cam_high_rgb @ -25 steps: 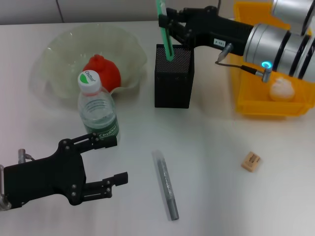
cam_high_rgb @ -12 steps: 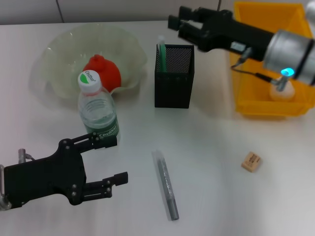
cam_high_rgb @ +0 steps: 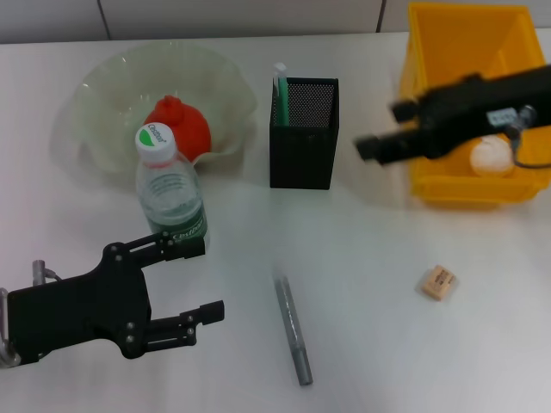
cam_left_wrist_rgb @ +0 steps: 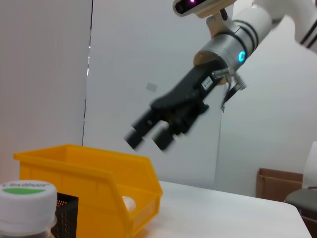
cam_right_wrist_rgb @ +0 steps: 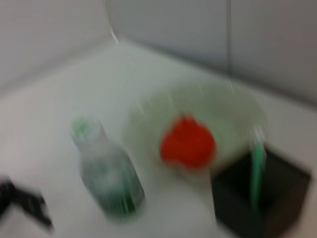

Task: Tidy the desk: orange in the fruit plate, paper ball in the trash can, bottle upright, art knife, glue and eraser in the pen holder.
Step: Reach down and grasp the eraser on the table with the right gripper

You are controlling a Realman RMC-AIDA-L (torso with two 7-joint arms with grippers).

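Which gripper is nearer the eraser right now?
Right. The right gripper hangs above the desk beside the trash can, behind the eraser. The left gripper is across the desk, past the glue.

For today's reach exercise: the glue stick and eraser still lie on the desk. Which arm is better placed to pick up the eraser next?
Probably the right. The eraser lies on the robot's right side, below the right end effector, which is empty and open beside the trash can. The left end effector sits across the glue.
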